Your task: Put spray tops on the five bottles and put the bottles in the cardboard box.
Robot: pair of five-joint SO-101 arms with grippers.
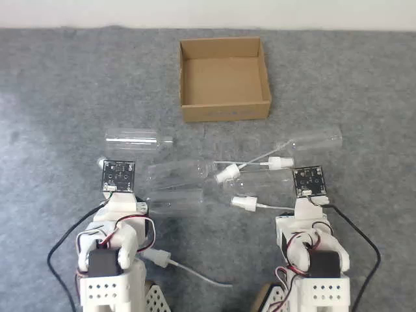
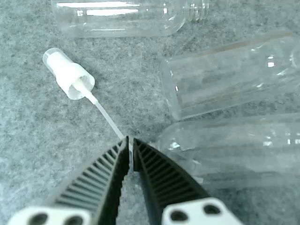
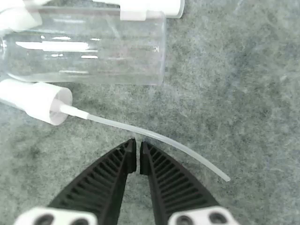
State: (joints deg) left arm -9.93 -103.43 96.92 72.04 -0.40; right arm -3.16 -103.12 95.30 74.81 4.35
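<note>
Both clenched | left claw (image 2: 130,140): spray top (image 2: 70,75) stem at tip | right claw (image 3: 138,143): second top (image 3: 35,101) stem just ahead

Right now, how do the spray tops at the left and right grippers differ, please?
Left spray top has a straight tube ending at the left gripper; right spray top has a curved tube crossing before the right gripper. Left one lies apart from bottles, right one beside a clear bottle. Both are white, unattached.
</note>
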